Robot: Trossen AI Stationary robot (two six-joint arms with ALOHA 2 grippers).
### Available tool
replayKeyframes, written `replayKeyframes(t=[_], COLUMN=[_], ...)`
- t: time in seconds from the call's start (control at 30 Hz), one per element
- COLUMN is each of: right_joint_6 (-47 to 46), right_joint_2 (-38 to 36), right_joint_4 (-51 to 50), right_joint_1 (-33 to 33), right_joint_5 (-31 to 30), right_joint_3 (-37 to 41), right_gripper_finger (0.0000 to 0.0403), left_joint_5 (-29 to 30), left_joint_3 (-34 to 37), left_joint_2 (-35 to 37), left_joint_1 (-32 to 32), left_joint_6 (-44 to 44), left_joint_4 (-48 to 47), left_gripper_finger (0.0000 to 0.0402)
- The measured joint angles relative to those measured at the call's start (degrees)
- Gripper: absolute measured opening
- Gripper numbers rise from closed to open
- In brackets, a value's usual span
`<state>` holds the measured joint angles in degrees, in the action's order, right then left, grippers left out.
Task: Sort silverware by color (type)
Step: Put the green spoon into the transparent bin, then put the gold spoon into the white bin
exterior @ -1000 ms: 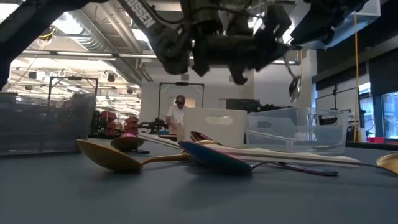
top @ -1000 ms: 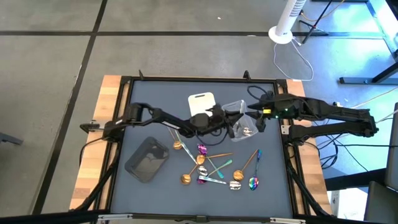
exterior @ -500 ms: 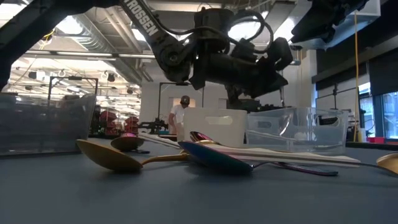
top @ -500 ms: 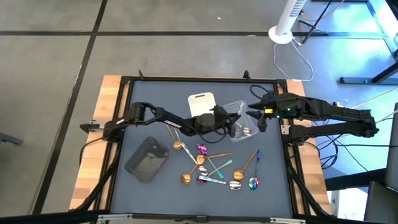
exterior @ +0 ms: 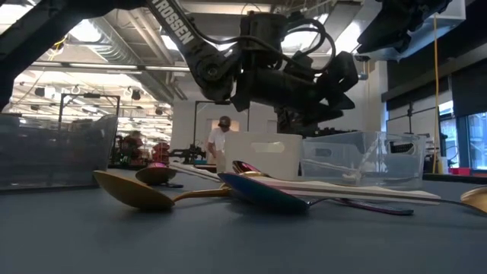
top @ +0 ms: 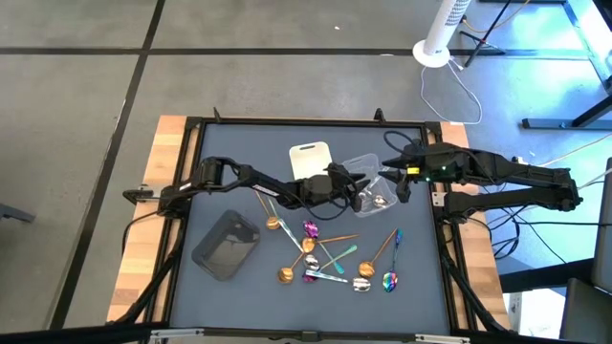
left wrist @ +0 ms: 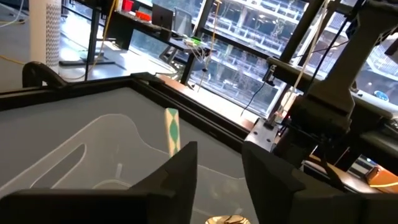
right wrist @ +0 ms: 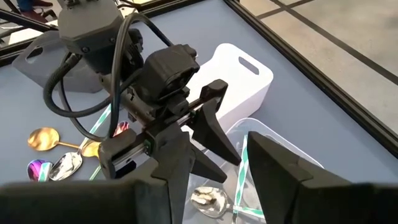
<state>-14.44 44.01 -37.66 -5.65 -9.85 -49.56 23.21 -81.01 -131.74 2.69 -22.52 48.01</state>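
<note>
From the high view, the whole table point(top: 220, 143) is seen: the left gripper point(top: 350, 183) is stretched across to the rim of the clear tray point(top: 375, 191), the white tray point(top: 310, 158) lies just beside it, and the dark grey tray point(top: 227, 244) sits apart on the left. Most of the silverware point(top: 330, 253) is scattered nearer the front edge, with a silver spoon point(top: 381, 202) lying inside the clear tray. The right gripper point(top: 398, 182) is held at the tray's other side. In the low view, a gold spoon point(exterior: 144, 194) and an iridescent spoon point(exterior: 262, 194) are shown close up, and the left gripper point(exterior: 335, 72) is seen raised above the clear tray point(exterior: 361, 156), a person point(exterior: 221, 141) standing far behind. In the left wrist view, the fingers point(left wrist: 177, 177) are shown apart and empty above the tray. In the right wrist view, the right fingers point(right wrist: 273, 165) are parted with nothing between them, over a silver spoon point(right wrist: 208, 199).
</note>
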Motion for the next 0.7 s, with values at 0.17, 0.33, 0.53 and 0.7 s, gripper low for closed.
replayKeyframes(t=[0.17,0.33,0.53,0.7], right_joint_6=[0.0,0.0,0.0,0.0], right_joint_2=[0.0,0.0,0.0,0.0], right_joint_4=[0.0,0.0,0.3,0.3], right_joint_1=[0.0,0.0,0.0,0.0], right_joint_5=[0.0,0.9,7.2,14.1], right_joint_3=[0.0,0.0,0.0,0.0], right_gripper_finger=[0.015,0.015,0.015,0.015], left_joint_5=[-0.3,-0.3,-0.4,-1.9], left_joint_3=[0.0,0.0,0.0,0.0], left_joint_2=[0.0,0.5,2.8,6.0], left_joint_1=[0.3,0.4,0.3,0.2], left_joint_6=[0.1,4.9,14.1,15.7], left_joint_4=[0.2,0.4,0.5,-0.3], left_gripper_finger=[0.0157,0.0161,0.0162,0.0162])
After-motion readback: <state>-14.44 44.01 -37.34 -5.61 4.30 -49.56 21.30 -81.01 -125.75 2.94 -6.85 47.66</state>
